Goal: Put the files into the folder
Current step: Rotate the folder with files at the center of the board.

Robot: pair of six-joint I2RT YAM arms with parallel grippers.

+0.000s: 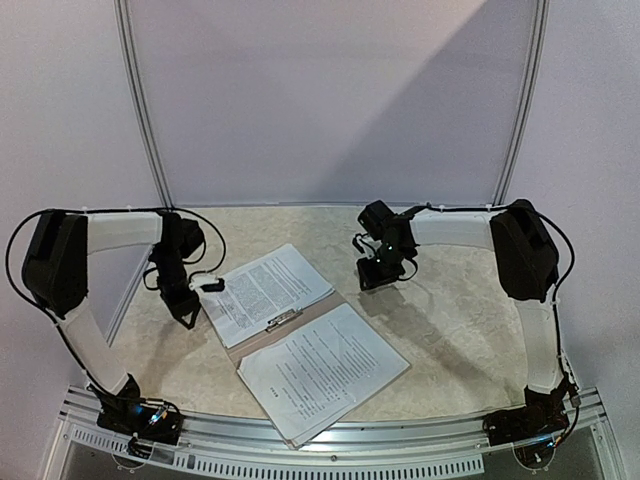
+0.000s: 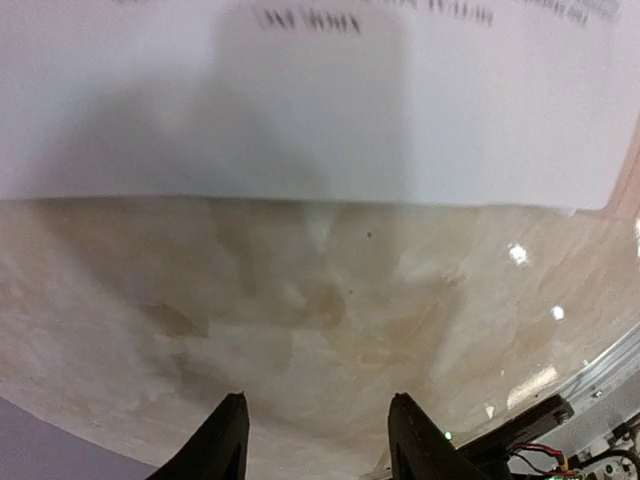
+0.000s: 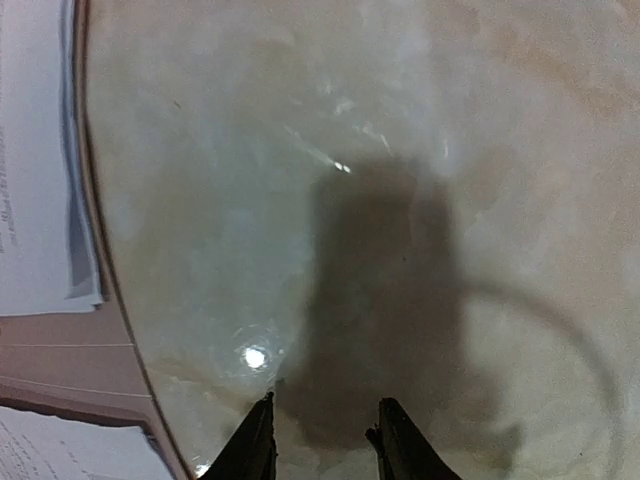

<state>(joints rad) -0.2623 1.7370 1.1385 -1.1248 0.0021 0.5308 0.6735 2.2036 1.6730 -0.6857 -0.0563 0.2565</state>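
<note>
Jaws, left: my left gripper (image 2: pixel 320 445) stands open, moderately wide, and holds nothing.
Jaws, right: my right gripper (image 3: pixel 322 445) is open too, a little narrower, empty, above the bare table (image 3: pixel 420 150).
Files: two stacks lie on the open folder (image 3: pixel 60 370), the far stack (image 1: pixel 265 288) and the near stack (image 1: pixel 322 368), with the clip (image 1: pixel 283 320) between them.
Direction: the edge of the far stack lies straight ahead of my left fingers, across their line.
Long axis: the far stack runs from near-left to far-right.
Nearer arm: the left, I judge; the right one is well apart.

files (image 1: pixel 290 325) printed, text too small to read
</note>
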